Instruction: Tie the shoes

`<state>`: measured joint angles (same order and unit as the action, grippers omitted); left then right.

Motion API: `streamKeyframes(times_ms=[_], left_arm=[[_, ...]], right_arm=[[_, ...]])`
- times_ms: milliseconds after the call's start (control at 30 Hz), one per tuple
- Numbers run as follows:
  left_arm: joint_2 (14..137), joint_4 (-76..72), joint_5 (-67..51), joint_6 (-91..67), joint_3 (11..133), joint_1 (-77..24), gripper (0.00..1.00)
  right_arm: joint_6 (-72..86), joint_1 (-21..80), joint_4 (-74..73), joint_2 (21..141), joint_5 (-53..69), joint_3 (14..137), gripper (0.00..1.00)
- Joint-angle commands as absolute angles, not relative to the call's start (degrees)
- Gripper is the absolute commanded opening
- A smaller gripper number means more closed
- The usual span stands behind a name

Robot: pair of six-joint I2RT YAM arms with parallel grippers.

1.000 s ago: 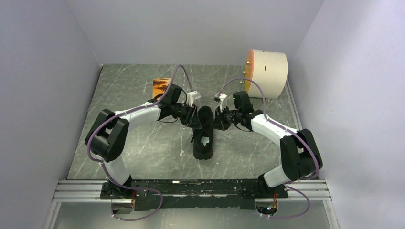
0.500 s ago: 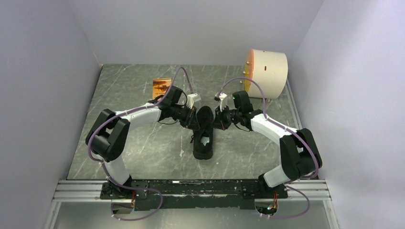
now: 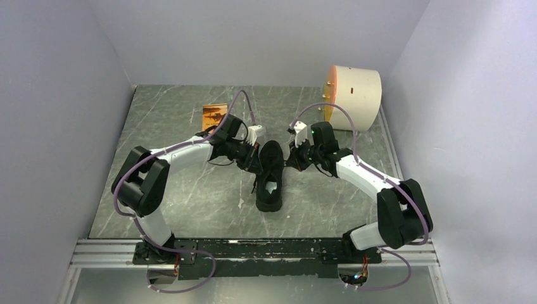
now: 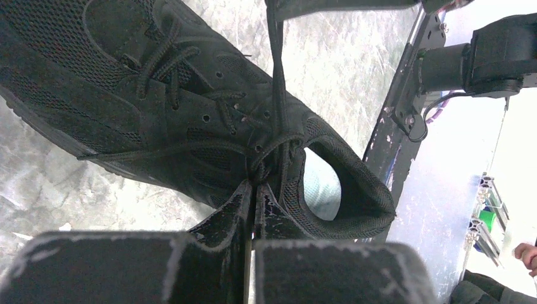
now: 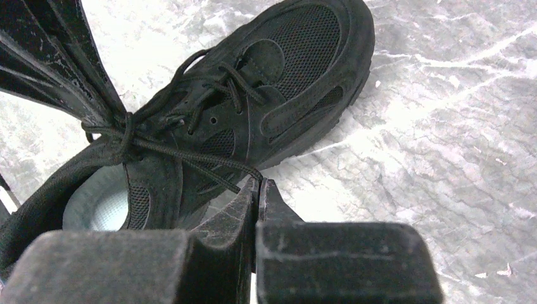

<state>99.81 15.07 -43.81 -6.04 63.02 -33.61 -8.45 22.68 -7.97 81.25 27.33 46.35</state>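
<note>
Left wrist view: left claw clenched on the laces at the knot; right claw clenched on one taut end. Sneaker lies between both; first knot seemingly drawn, bow not yet tied.

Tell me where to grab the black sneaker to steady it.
Grip the black knit low-top sneaker by its heel collar, from above at the near end: that thin rim rings the open mouth and probably fits between jaws.
</note>
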Motion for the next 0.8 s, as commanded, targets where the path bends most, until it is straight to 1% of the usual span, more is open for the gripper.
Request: streamKeyframes(times_ms=[0, 67, 100, 200, 233, 300, 367, 433, 567, 667, 767], left_arm=[[98.63, 15.36, -42.98, -6.52, 61.93, -33.93, 0.05], [98.76, 14.49, -43.52, -7.04, 61.79, -33.93, 0.05], [98.93, 14.20, -43.70, -7.25, 61.79, -33.97, 0.05], [99.29, 13.99, -44.25, -7.43, 62.36, -33.93, 0.05], [99.36, 14.05, -44.36, -7.34, 62.57, -33.93, 0.05], [99.35, 14.45, -44.84, -6.87, 63.06, -33.93, 0.05], [99.47, 15.53, -45.00, -6.12, 64.07, -33.93, 0.05], [99.56, 16.68, -44.72, -5.33, 64.94, -34.01, 0.05], [99.92, 16.52, -45.22, -5.45, 65.04, -33.97, 0.05], [99.66, 15.16, -45.59, -6.55, 64.39, -34.01, 0.05], [99.54, 14.45, -45.68, -7.06, 64.14, -34.00, 0.05]], right_arm=[[-11.43, 25.12, -7.72, 80.26, 28.98, 44.42, 0.00], [-11.25, 26.08, -7.63, 80.81, 32.65, 44.34, 0.00], [-10.35, 26.30, -7.48, 80.93, 33.18, 44.46, 0.04], [-8.93, 26.19, -5.42, 77.93, 29.83, 43.35, 0.39], [-9.41, 26.19, -4.81, 76.55, 27.97, 42.91, 0.46], [-11.99, 26.23, -4.82, 74.71, 23.29, 42.68, 0.53], [-14.05, 25.96, -5.94, 74.91, 16.59, 43.59, 0.58], [-16.80, 25.76, -8.46, 76.77, 12.58, 46.10, 0.60], [-27.88, 26.46, -12.86, 78.60, 17.72, 48.20, 0.60], [-32.19, 26.46, -12.45, 77.34, 19.69, 47.04, 0.60], [-39.96, 26.66, -15.15, 76.44, 25.14, 46.07, 0.58]])
